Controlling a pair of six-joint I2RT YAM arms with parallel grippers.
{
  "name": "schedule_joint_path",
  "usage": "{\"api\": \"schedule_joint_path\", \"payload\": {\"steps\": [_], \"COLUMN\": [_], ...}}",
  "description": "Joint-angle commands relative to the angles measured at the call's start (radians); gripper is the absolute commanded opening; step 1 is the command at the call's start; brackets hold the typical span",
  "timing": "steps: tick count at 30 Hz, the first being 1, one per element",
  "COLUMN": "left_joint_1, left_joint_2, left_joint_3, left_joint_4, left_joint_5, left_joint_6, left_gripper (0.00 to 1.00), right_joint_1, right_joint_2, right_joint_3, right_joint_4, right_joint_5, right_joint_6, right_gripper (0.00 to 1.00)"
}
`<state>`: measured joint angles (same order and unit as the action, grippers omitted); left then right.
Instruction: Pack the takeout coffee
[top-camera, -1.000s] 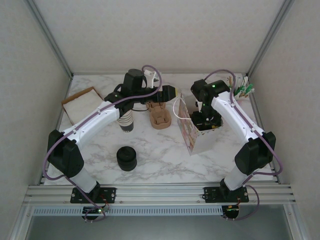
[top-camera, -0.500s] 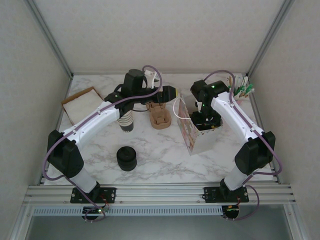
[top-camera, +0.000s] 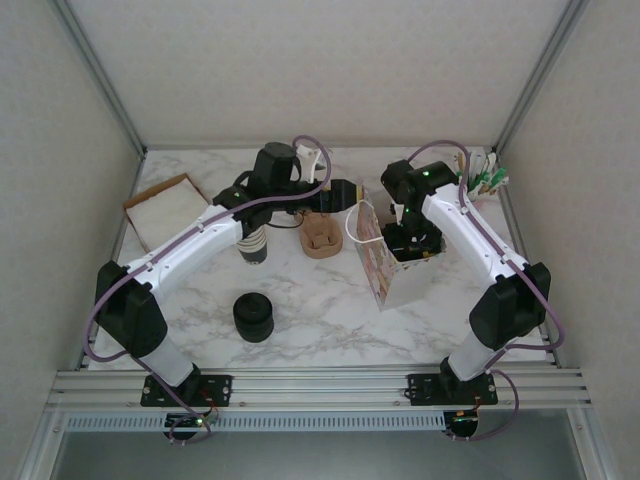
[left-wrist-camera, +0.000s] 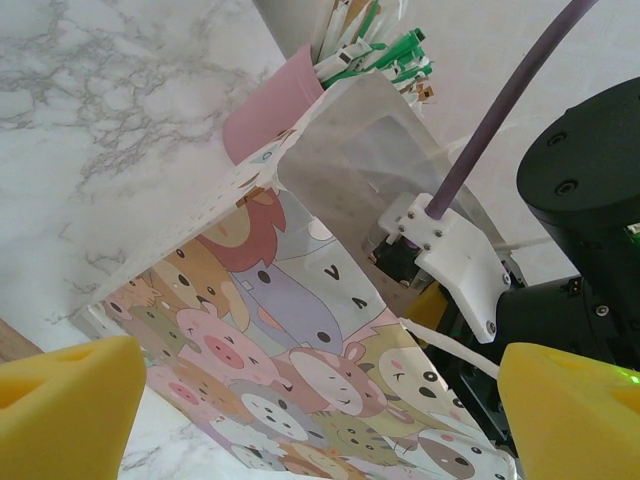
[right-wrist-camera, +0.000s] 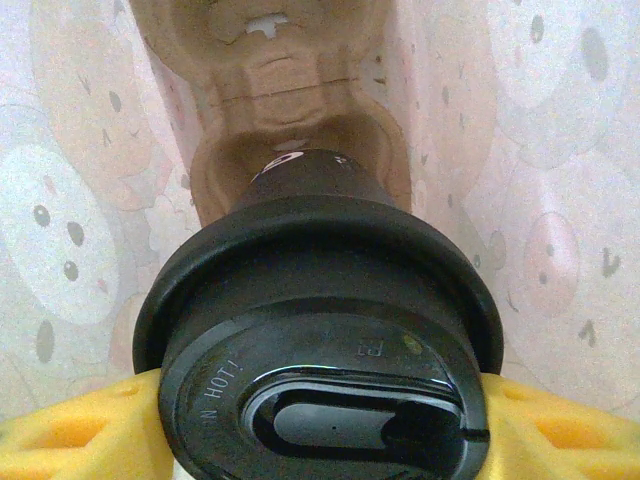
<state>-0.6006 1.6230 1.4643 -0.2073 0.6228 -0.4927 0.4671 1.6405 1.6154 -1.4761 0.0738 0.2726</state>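
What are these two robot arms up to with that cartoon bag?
They are packing a takeout coffee. The right hand is down inside the upright paper bag printed with cartoon animals, gripping a small dark paper cup with a round black plastic lid above a brown moulded cardboard cup carrier at the bag's bottom. Whether the cup is seated in it is unclear. The left hand hovers near the bag's rim, fingers spread wide, clamping nothing.

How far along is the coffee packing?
Done: takeout coffee is lidded and inside the cartoon-print bag, with a cardboard cup carrier beyond its base. In hand: right gripper grips it; left gripper is open beside the bag. Left: probably set it down, release, withdraw.
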Motion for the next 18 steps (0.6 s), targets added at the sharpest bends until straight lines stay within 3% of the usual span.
{"api": "schedule_joint_path", "payload": {"steps": [1, 18], "left_joint_1": [-0.007, -0.007], "left_joint_2": [-0.029, -0.029], "left_joint_3": [0.036, 0.043], "left_joint_4": [-0.014, -0.022], "left_joint_5": [-0.018, -0.022], "left_joint_6": [0.02, 0.026], "left_gripper": [0.91, 0.9], "right_joint_1": [-0.006, -0.006], "right_joint_2": [-0.005, -0.014], "right_joint_3": [-0.012, -0.027], "right_joint_4": [0.002, 0.033], "right_joint_5": [-0.011, -0.003], "right_joint_6": [-0.006, -0.005], "right_gripper": [0.67, 0.67]}}
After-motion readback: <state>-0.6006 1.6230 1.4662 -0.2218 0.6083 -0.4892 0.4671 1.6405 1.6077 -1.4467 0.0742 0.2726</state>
